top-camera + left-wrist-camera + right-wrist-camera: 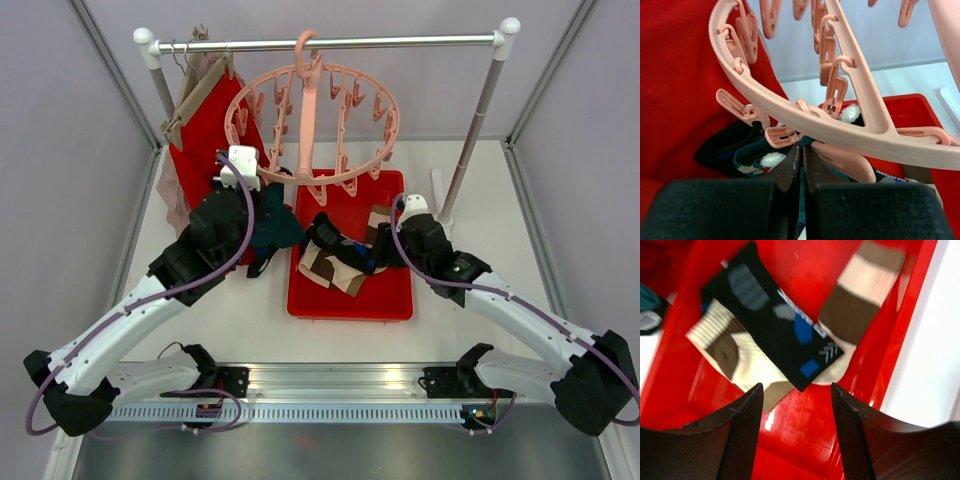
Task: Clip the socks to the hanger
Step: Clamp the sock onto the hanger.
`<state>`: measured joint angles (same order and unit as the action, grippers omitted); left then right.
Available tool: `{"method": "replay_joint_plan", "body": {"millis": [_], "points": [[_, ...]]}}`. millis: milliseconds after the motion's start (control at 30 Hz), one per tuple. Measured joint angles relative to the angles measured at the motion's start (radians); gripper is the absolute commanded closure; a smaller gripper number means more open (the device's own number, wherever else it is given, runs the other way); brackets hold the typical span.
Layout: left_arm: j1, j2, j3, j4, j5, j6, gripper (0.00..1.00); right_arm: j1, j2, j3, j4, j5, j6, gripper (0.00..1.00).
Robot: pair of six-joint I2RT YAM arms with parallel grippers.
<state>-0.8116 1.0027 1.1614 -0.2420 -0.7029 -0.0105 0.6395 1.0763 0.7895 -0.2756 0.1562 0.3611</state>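
The pale-pink ring hanger [310, 110] hangs by its hook from the rail, and its rim [840, 131] crosses the left wrist view just above my fingertips. My left gripper [268, 200] [802, 147] is shut on a dark teal patterned sock [280, 230] [757, 161], held right under a clip peg [782, 136]. My right gripper [372, 252] [796, 390] is open and empty above the red tray [350, 300] [805, 435]. In the tray lie a black sock with blue and white marks [335, 245] [772, 315] and brown-and-cream socks [860, 290] [732, 347].
A red cloth [205, 135] [680, 90] on a wooden hanger hangs at the rail's left end, close behind my left arm. The rail's right post [475, 130] stands beside the tray. Grey walls enclose the white table [250, 320].
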Motion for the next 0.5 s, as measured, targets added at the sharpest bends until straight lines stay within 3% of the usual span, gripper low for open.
{"method": "replay_joint_plan", "body": {"millis": [500], "points": [[0.093,0.116,0.023,0.006,0.111,-0.113,0.95,0.034,0.205,-0.09,0.127,0.033,0.184,0.39]]}}
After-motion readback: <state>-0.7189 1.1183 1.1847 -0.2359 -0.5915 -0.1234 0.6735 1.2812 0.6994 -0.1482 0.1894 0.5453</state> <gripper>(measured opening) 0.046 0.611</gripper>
